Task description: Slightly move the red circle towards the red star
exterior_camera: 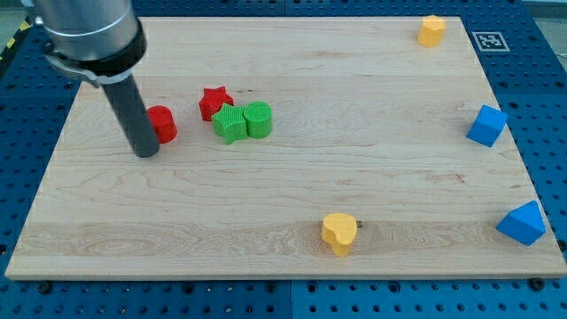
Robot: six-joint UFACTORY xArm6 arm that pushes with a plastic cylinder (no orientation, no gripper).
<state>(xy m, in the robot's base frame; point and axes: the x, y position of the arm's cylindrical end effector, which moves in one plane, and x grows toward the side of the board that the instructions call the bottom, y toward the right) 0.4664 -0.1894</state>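
Observation:
The red circle (164, 123) lies on the wooden board at the view's upper left. The red star (214, 101) lies a short way to its right and slightly higher, with a gap between them. My tip (145, 152) rests on the board just left of and below the red circle, touching or nearly touching its left side. The dark rod hides part of the circle's left edge.
A green star (229, 123) and a green cylinder (258, 119) touch each other just right of and below the red star. A yellow heart (339, 233) lies at bottom centre. A yellow block (431, 30) sits top right. Two blue blocks (487, 125) (522, 222) lie at the right edge.

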